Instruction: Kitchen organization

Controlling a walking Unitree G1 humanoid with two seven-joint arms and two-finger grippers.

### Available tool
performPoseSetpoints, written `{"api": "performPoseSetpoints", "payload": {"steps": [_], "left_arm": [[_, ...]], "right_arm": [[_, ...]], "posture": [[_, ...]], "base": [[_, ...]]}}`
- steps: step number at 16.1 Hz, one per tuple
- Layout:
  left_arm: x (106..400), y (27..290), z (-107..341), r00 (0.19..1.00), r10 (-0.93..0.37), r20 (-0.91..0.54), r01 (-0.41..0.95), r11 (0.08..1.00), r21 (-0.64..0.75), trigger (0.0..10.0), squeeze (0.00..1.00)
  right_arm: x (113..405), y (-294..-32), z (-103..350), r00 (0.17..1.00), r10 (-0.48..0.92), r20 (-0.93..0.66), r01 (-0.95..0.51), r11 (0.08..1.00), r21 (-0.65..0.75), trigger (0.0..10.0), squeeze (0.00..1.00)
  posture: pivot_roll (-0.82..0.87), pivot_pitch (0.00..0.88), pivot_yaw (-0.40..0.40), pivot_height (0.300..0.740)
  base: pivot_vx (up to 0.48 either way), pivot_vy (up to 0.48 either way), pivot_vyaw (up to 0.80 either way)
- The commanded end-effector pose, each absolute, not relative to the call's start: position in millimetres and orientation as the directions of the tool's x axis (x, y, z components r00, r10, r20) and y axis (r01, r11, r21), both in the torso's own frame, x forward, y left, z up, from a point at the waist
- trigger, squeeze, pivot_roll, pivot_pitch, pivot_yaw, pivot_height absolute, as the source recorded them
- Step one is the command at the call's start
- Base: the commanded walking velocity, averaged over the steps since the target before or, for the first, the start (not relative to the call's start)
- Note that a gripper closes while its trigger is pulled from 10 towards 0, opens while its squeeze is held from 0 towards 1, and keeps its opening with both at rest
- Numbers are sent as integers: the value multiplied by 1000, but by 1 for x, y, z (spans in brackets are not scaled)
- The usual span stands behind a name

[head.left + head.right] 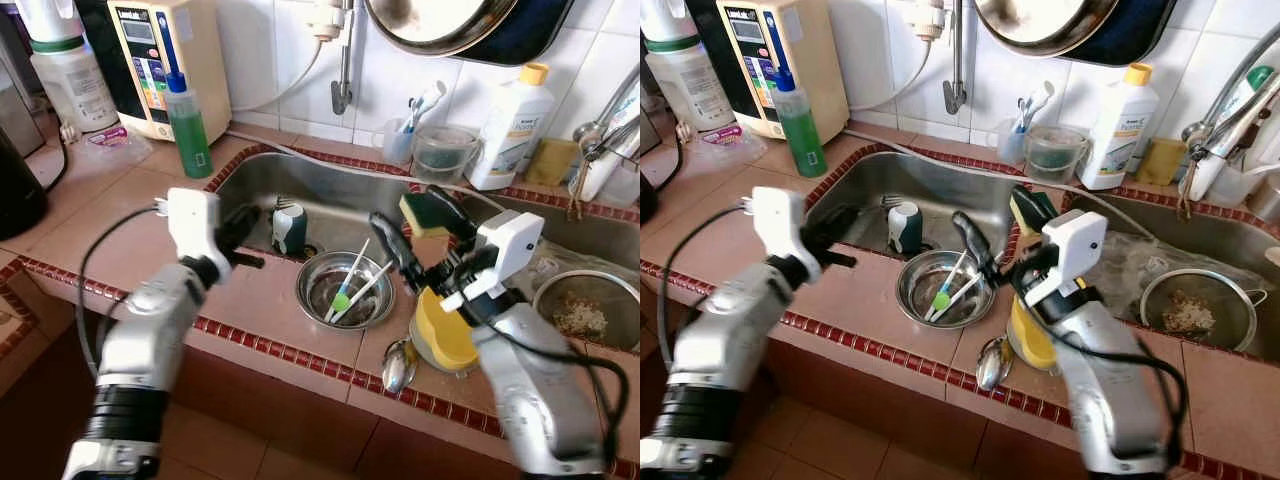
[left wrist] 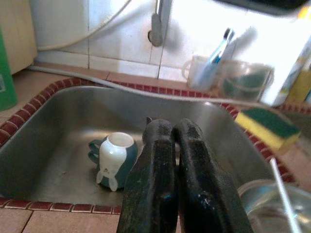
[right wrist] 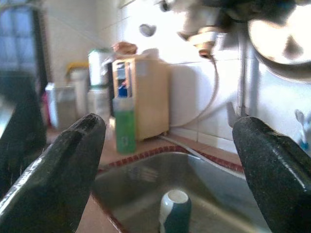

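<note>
Now the mug (image 2: 114, 160) stands beyond the closed left end effector (image 2: 176, 141).

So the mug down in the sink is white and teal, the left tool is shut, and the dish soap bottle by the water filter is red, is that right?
Not quite. The dish soap bottle is green, not red, as the left eye view shows. The rest holds: the mug in the sink is white and teal, and the left tool is shut, its fingers pressed together in the left wrist view.

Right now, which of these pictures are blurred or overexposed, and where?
Left eye view: mostly sharp, the left gripper slightly smeared. Left wrist view: the white tiles are blown out, the toothbrush cup soft. Right wrist view: hazy overall, the green bottle out of focus, the open right gripper sharp.
</note>
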State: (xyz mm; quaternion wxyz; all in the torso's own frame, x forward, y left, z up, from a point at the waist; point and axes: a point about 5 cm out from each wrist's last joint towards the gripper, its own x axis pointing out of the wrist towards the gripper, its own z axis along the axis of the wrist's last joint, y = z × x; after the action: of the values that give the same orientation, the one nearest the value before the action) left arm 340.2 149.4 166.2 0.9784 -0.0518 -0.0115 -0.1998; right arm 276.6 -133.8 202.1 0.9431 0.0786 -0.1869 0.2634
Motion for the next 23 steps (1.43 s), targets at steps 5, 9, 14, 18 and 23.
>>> {"api": "performPoseSetpoints", "payload": {"steps": [5,9,14,18,23], "left_arm": [[350,142,165,927,-372,58,374,926,-46,10000,0],[359,141,171,918,-383,99,390,918,-67,10000,0],[374,132,173,916,-393,82,399,915,-60,10000,0],[386,124,189,871,-486,80,489,872,-33,10000,0],[394,128,197,833,-552,41,552,834,10,10000,0]], "right_arm": [[284,-134,201,836,400,376,-471,874,118,10000,0],[286,-132,204,835,391,386,-466,876,121,10000,0],[281,-127,205,829,423,367,-497,857,135,10000,0],[259,-138,196,843,463,275,-508,852,125,10000,0],[221,-140,187,862,457,220,-489,864,119,10000,0]], "posture": [[-174,6,12,740],[-178,1,22,740],[-184,18,18,740],[-213,100,21,740],[-252,218,34,740]], "base": [[0,0,0],[0,0,0],[0,0,0],[0,0,0],[0,0,0]]}}
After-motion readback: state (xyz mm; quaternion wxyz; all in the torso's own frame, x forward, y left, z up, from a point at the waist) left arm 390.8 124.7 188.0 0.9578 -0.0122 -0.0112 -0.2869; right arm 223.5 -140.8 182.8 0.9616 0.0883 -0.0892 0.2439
